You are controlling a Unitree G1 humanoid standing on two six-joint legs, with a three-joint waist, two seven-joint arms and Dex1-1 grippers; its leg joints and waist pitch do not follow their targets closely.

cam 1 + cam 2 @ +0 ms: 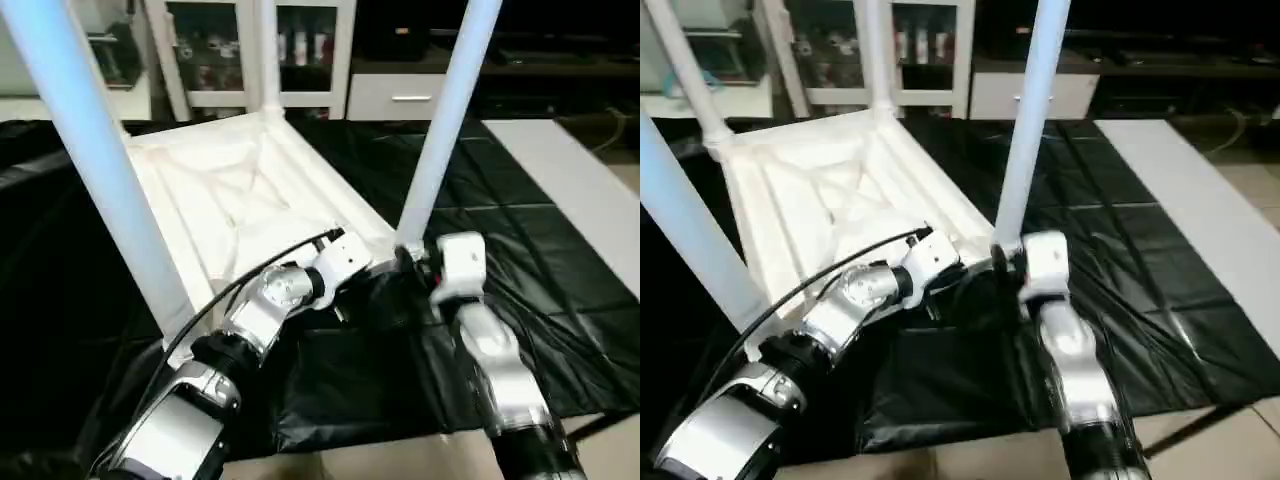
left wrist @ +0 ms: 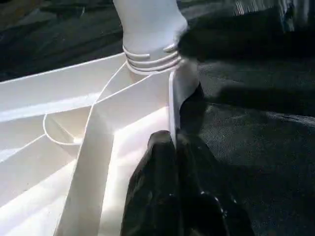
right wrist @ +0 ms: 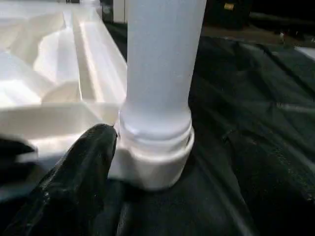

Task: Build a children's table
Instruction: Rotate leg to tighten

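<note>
Silver forearms are rising from the bottom edge of the head view and bending inward toward mid-frame, where the left gripper (image 2: 170,147) is pinching its closed fingers on the rim of the upturned table top (image 1: 230,190) while the right gripper (image 1: 415,262) is resting a finger (image 3: 86,162) against the corner socket (image 3: 155,164); whether that hand is open or closed I cannot tell. Standing in that socket, a leg (image 1: 445,115) is running to the top edge, with other legs at upper left (image 1: 95,150) and top centre (image 1: 268,55), all on a black sheet (image 1: 520,260).

White children's table (image 1: 235,190) upside down on black sheet, ribbed underside up, legs (image 1: 440,130) upright in corner sockets
</note>
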